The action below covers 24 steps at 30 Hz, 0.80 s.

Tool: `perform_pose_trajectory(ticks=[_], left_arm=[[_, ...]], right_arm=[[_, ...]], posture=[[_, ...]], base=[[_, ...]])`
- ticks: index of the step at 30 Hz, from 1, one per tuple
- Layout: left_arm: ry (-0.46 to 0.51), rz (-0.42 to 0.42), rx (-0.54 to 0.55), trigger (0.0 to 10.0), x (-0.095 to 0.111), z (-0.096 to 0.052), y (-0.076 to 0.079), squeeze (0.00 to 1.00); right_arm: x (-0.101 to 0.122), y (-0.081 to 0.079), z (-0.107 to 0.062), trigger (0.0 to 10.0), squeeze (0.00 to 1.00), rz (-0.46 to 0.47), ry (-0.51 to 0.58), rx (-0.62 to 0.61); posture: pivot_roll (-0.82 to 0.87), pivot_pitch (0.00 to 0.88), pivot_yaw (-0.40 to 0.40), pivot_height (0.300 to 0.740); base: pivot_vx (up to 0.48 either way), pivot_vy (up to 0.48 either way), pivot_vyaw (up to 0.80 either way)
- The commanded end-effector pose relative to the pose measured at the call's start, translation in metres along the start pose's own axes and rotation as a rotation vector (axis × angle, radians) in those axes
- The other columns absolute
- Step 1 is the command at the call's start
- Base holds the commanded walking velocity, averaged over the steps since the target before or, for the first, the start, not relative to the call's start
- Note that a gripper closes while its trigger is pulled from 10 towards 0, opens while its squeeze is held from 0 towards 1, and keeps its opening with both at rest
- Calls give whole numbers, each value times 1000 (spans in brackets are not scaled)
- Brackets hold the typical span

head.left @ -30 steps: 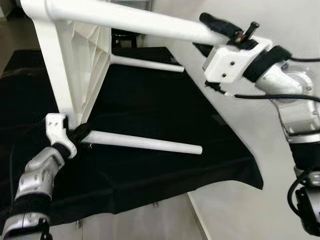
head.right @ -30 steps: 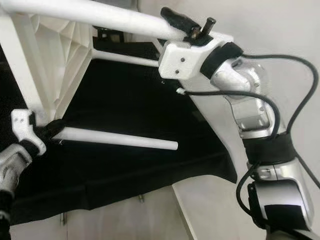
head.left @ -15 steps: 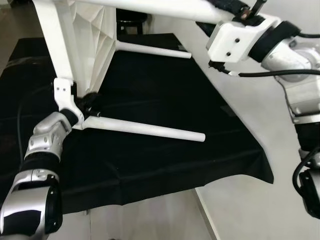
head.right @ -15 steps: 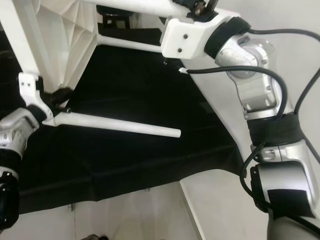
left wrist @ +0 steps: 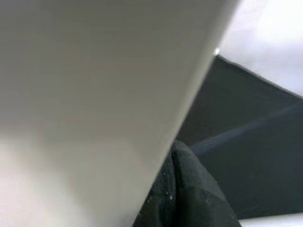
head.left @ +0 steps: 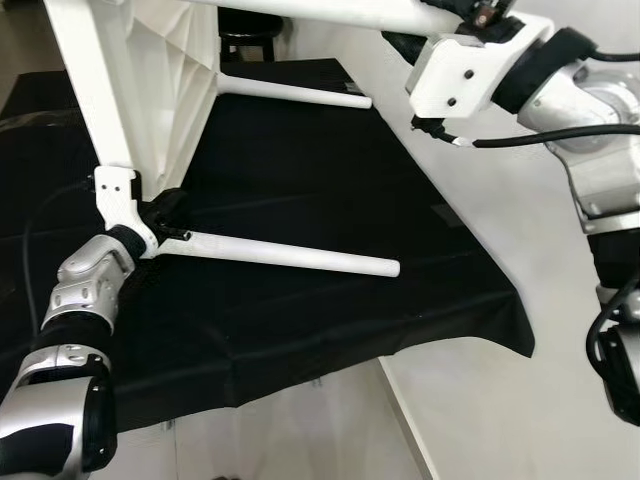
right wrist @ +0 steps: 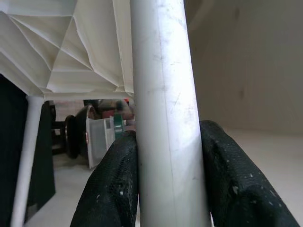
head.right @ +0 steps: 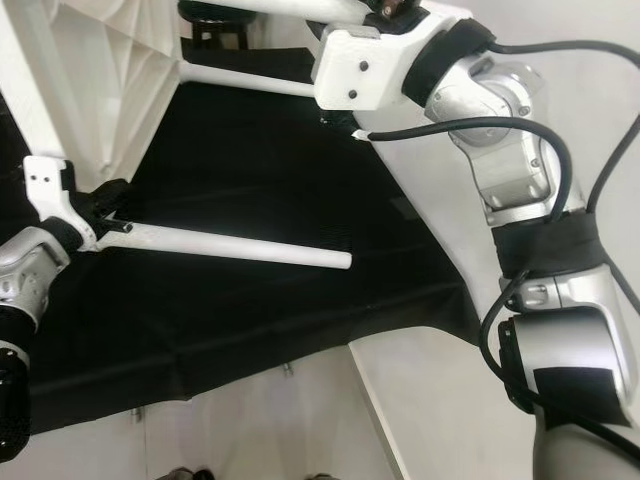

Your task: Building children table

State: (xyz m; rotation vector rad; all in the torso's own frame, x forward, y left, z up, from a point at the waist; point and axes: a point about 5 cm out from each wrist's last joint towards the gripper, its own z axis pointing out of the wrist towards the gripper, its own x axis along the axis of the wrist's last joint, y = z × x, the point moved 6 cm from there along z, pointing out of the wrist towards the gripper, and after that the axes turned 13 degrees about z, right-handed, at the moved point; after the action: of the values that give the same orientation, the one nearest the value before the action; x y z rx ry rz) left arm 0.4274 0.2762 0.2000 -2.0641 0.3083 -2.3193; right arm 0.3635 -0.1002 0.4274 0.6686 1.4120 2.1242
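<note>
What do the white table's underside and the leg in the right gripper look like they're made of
Table underside: likely moulded plastic, matte white, judging by its ribbed webbing. Leg held by the right gripper: smooth, slightly glossy white tube with fine scuffs; plastic or painted metal, can't tell.

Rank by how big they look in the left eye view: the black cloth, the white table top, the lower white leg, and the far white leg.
1. black cloth, largest.
2. white table top, cut off by the frame edge, so only its visible part counts.
3. lower white leg, at the left tool.
4. far white leg, smallest, though it lies farther off.
</note>
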Motion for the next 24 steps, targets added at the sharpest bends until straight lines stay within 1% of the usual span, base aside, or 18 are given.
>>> perform_pose_trajectory(ticks=[1,2,3,6,8,9,11,12,13,14,16,17,19,20,21,22,23,24], left_arm=[[-1,6,353,10000,8,-49,-101,0],[-5,8,374,10000,7,-53,-107,0],[-5,8,374,10000,7,-53,-107,0],[-14,32,441,10000,9,-71,-129,0],[-14,32,441,10000,9,-71,-129,0],[18,93,481,10000,34,-80,-150,0],[18,93,481,10000,34,-80,-150,0],[35,119,493,10000,46,-83,-158,0],[35,119,493,10000,46,-83,-158,0],[69,165,497,10000,70,-83,-166,0],[69,165,497,10000,70,-83,-166,0],[110,222,490,10000,100,-83,-172,0],[110,222,490,10000,100,-83,-172,0],[167,295,466,10000,140,-79,-173,0],[167,295,466,10000,140,-79,-173,0],[210,355,446,10000,171,-78,-172,0],[210,355,446,10000,171,-78,-172,0],[251,407,417,10000,200,-76,-167,0]], right_arm=[[-37,23,-26,0,0,0,-138,-67],[-39,24,-27,0,0,0,-142,-71],[-39,24,-27,0,0,0,-142,-71],[-48,29,-31,0,0,6,-181,-94],[-48,29,-31,0,0,6,-181,-94],[-68,24,-36,0,0,114,-256,-122],[-68,24,-36,0,0,114,-256,-122],[-77,19,-39,0,0,163,-289,-127],[-77,19,-39,0,0,163,-289,-127],[-89,7,-43,0,0,230,-337,-125],[-89,7,-43,0,0,230,-337,-125],[-99,-8,-45,0,0,329,-378,-130],[-99,-8,-45,0,0,329,-378,-130],[-108,-28,-46,0,0,455,-416,-136],[-108,-28,-46,0,0,455,-416,-136],[-115,-45,-46,0,0,560,-445,-150],[-115,-45,-46,0,0,560,-445,-150],[-119,-62,-44,0,0,663,-470,-164]], posture=[[-282,147,-52,740],[-282,147,-52,740],[-282,147,-52,740],[-272,141,-54,740],[-272,141,-54,740],[-248,137,-52,740],[-248,137,-52,740],[-248,137,-52,740],[-248,137,-52,740],[-219,133,-48,740],[-219,133,-48,740],[-201,130,-46,740],[-201,130,-46,740],[-178,126,-41,740],[-178,126,-41,740],[-160,121,-36,740],[-160,121,-36,740],[-144,118,-31,740]], base=[[0,0,0],[0,0,0],[0,0,0],[0,0,0],[0,0,0],[0,0,0],[0,0,0],[0,0,0],[0,0,0],[0,0,0],[0,0,0],[0,0,0],[0,0,0],[0,0,0],[0,0,0],[0,0,0],[0,0,0],[0,0,0]])
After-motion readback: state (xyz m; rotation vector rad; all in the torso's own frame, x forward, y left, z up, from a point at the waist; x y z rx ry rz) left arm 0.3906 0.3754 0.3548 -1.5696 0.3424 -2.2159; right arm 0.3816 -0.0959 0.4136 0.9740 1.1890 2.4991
